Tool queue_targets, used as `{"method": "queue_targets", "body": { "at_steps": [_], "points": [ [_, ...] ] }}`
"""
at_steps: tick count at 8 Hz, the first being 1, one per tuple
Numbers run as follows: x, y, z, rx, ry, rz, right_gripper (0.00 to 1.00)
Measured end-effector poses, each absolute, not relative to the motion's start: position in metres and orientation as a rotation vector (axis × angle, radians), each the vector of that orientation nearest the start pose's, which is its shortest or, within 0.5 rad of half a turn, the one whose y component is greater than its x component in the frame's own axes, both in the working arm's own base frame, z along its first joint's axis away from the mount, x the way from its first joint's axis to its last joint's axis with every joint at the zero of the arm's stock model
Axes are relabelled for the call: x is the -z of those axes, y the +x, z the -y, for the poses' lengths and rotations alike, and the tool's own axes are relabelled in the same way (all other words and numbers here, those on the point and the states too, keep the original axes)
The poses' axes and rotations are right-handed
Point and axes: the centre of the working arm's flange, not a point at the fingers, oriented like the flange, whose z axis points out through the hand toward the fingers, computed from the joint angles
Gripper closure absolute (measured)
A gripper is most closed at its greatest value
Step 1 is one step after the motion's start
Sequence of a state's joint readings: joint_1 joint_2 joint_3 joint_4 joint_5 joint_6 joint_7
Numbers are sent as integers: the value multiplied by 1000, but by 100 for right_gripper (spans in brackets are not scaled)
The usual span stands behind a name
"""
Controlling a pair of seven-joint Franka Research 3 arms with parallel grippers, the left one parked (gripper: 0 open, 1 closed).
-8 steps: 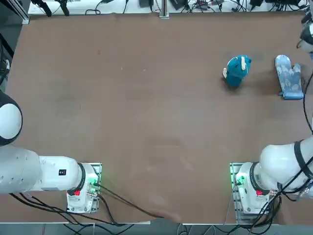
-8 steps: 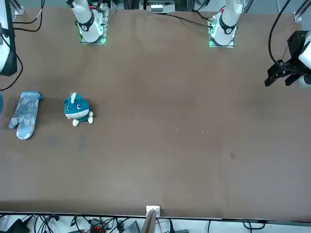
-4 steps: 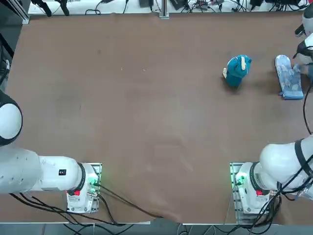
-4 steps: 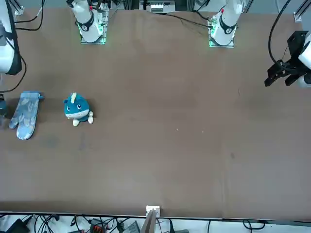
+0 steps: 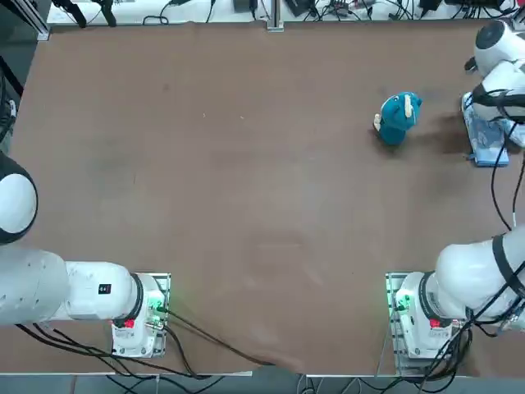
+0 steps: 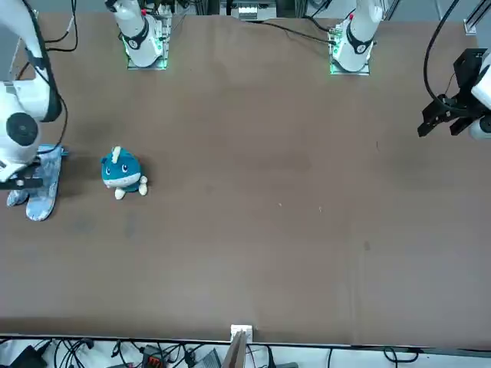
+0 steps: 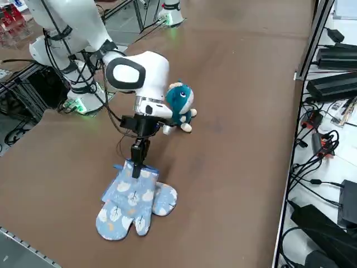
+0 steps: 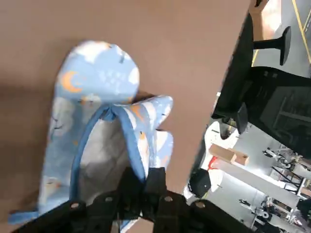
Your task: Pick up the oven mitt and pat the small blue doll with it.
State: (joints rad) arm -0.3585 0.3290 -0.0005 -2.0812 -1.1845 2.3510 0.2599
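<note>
The oven mitt [image 7: 133, 200] is pale blue fabric with moon and cloud prints and lies flat near the table's right edge [image 5: 486, 138] [image 6: 37, 193]. My right gripper [image 7: 136, 170] points down at a slant over its cuff end. In the wrist view the gripper [image 8: 144, 177] is shut on the blue trim of a second mitt. The small blue doll [image 5: 398, 117] stands upright a short way to the left of the mitt [image 6: 121, 172] [image 7: 179, 103], and the wrist [image 7: 136, 75] hangs just beside it.
The table's right edge [image 7: 39, 245] runs close behind the mitt. Cables and black boxes [image 7: 329, 84] lie beyond the far edge. The parked left arm's gripper [image 6: 453, 115] hangs over the opposite side. The brown tabletop [image 5: 246, 180] stretches bare to the left of the doll.
My right arm has swung in from beyond the table's right edge and now holds a second mitt by its cuff over the first. The gripper stayed shut. The mitt on the table and the doll have not moved.
</note>
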Motion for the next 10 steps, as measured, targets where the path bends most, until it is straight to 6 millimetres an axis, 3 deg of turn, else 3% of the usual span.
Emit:
{"method": "queue_targets", "body": {
  "at_steps": [6, 7, 10],
  "points": [
    [-223, 529, 192, 154, 2367, -318, 92],
    [-217, 529, 189, 158, 2370, -322, 85],
    [-219, 539, 176, 129, 2386, -326, 30]
  ]
}}
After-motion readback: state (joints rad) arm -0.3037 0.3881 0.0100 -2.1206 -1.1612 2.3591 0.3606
